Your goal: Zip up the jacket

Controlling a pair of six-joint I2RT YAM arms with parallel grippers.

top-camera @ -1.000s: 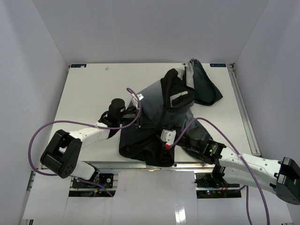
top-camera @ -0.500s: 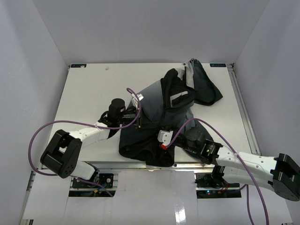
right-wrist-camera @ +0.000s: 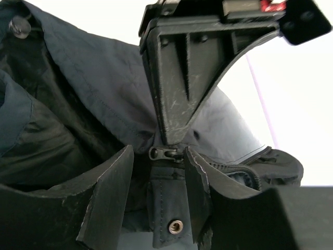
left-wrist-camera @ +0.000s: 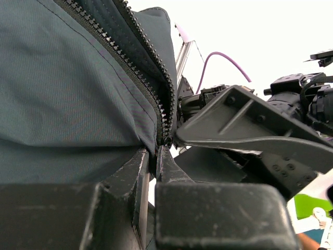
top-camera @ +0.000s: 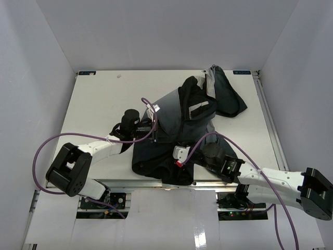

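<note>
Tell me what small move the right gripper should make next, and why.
Probably close the right gripper on the small black zipper slider: it sits between the open jaws, while the left gripper pinches the dark charcoal fabric jacket.

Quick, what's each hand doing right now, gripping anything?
Left hand: closed, pinching the jacket at its edge.
Right hand: open, fingers either side of the zipper pull, not gripping it.

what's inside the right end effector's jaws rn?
The zipper slider and the jacket's hem tab with a snap sit between the open right end effector's fingers. The left end effector pinches the jacket just above. Fabric covers whatever lies behind the tab.
</note>
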